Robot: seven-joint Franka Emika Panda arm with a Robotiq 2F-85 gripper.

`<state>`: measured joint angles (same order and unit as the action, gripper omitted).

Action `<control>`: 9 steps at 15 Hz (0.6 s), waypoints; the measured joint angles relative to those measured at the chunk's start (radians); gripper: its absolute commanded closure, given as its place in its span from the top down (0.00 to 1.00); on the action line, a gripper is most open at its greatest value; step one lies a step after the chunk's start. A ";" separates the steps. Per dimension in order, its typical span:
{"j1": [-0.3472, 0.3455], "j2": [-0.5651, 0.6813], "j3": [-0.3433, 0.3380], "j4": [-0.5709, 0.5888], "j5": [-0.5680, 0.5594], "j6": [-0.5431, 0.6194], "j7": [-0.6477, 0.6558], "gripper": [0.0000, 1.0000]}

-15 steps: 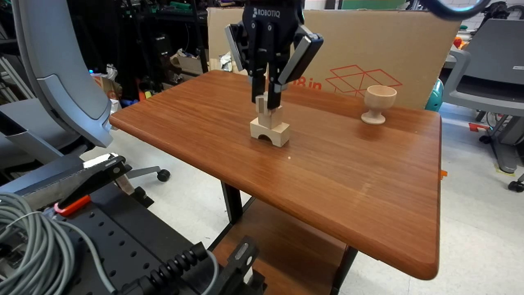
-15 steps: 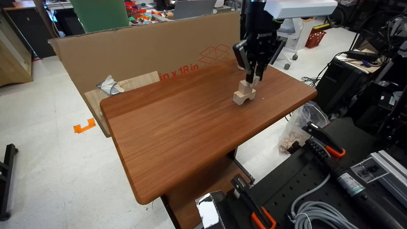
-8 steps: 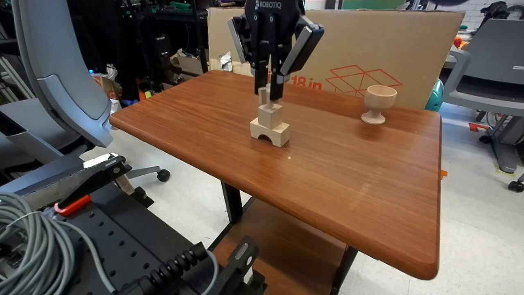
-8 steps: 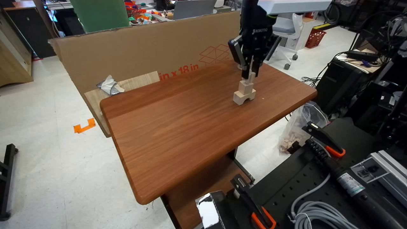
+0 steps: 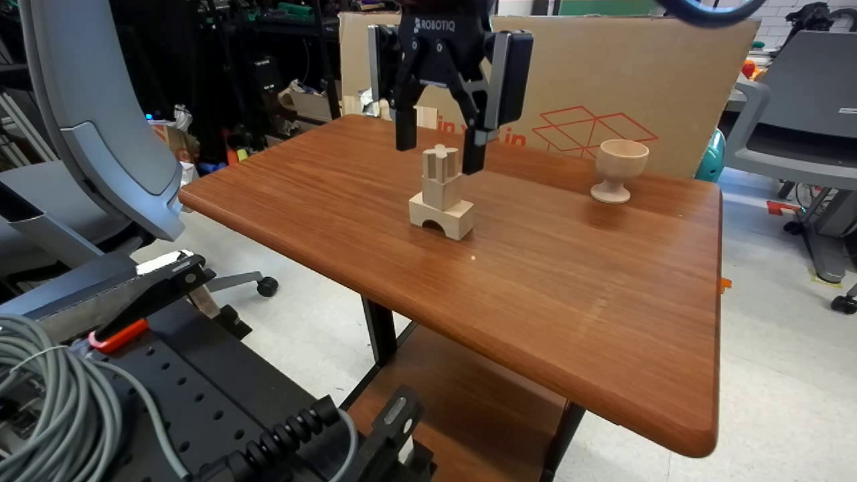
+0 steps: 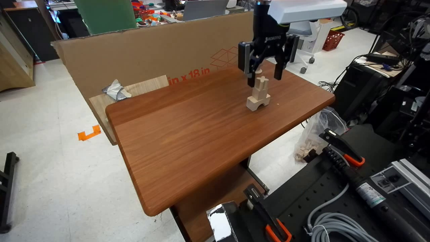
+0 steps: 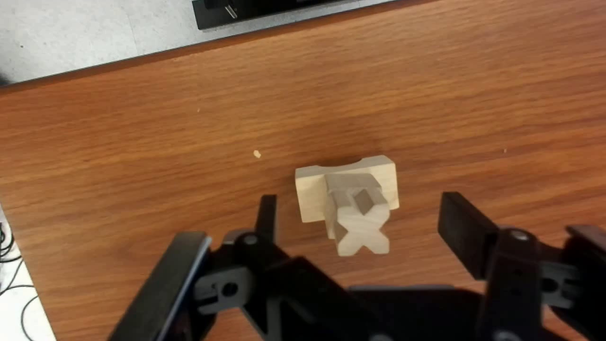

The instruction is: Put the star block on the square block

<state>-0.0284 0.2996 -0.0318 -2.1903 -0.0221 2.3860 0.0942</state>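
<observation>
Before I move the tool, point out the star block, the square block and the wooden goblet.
Star block point(image 7: 363, 226), in the wrist view: its notched top face.
Square block point(image 5: 437, 194), in an exterior view: one of its side faces.
Wooden goblet point(image 5: 620, 163), in an exterior view: the outside of its bowl.

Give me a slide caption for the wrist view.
Star block resting on the square block, itself atop an arched block, framed by the open hand.
</observation>
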 measured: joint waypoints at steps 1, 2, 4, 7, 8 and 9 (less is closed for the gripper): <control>0.001 -0.008 0.000 0.001 0.000 -0.007 0.000 1.00; 0.001 -0.022 0.000 0.002 0.000 -0.016 -0.001 1.00; 0.002 -0.074 0.000 0.001 -0.008 -0.061 -0.001 1.00; 0.002 -0.197 -0.003 -0.007 -0.045 -0.159 -0.003 1.00; 0.001 -0.242 -0.006 -0.010 -0.049 -0.211 -0.012 1.00; 0.000 -0.284 -0.009 -0.015 -0.049 -0.253 -0.023 1.00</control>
<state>-0.0285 0.0157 -0.0413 -2.2057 -0.0712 2.1329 0.0708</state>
